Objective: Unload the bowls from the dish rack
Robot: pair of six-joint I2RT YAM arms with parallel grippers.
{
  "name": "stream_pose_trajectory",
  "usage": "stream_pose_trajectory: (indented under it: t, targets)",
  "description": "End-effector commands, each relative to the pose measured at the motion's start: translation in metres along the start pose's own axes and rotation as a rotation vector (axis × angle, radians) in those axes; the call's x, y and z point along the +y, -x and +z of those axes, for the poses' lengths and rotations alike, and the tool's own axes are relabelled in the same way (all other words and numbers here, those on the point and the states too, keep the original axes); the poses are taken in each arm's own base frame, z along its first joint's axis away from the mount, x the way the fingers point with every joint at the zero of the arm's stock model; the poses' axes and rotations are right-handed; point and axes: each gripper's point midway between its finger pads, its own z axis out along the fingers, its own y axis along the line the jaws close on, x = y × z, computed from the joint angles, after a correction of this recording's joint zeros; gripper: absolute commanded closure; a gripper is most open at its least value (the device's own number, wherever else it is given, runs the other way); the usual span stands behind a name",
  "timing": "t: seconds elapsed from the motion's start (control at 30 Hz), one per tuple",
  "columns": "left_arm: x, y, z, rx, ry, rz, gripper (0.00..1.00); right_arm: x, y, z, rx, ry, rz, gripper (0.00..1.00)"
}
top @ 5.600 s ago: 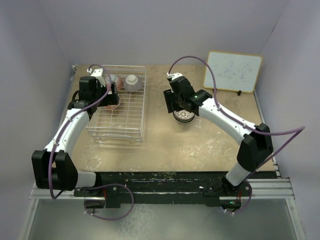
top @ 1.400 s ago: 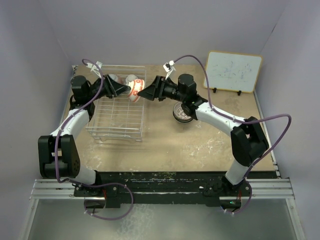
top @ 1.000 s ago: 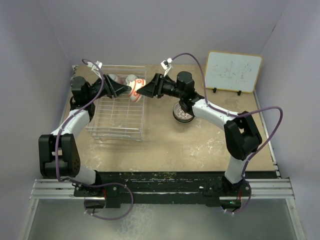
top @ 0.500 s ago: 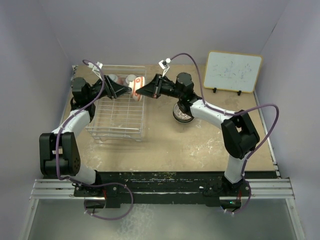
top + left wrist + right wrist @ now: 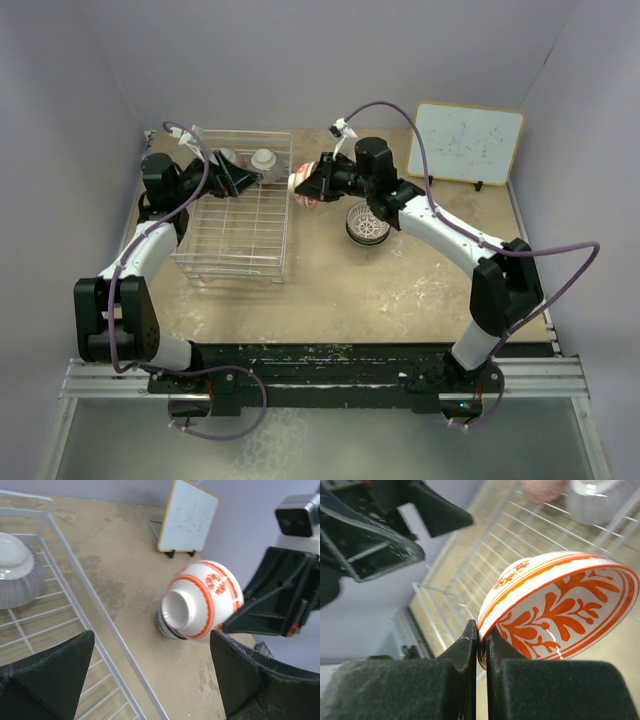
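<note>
The right tool [image 5: 481,640] is clamped on the rim of one red-orange bowl [image 5: 555,610], holding it tilted in the air just past the right side of the dish rack [image 5: 235,235]. The left tool [image 5: 243,177] hangs over the rack's far right corner, fingers spread wide with nothing between them. Two bowls sit at the rack's far end, one grey bowl [image 5: 264,162] and one pink bowl [image 5: 542,487], and one patterned bowl [image 5: 367,224] stands on the bench [image 5: 400,290] right of the rack.
</note>
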Motion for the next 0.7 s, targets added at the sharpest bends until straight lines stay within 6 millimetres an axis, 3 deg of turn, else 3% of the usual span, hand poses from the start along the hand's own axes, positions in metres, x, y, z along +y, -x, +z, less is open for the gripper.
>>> stream_pose_trajectory:
  t: [0.0, 0.17, 0.23, 0.47, 0.67]
  targets:
    - [0.033, 0.021, -0.012, -0.037, 0.261, 0.133, 0.01, -0.019, 0.037, -0.043, -0.025, -0.292, -0.177, 1.0]
    - [0.061, 0.015, -0.02, -0.014, 0.423, 0.139, 0.02, -0.087, 0.026, -0.092, 0.154, -0.756, -0.247, 1.0]
    - [0.063, 0.011, -0.018, 0.004, 0.428, 0.14, 0.02, -0.101, 0.024, -0.108, 0.21, -0.875, -0.256, 1.0]
    - [0.063, 0.006, -0.016, 0.029, 0.454, 0.167, 0.01, -0.123, 0.012, -0.14, 0.315, -1.066, -0.29, 1.0]
    - [0.063, 0.004, -0.014, 0.041, 0.451, 0.17, 0.01, -0.134, -0.012, -0.137, 0.418, -1.077, -0.314, 1.0]
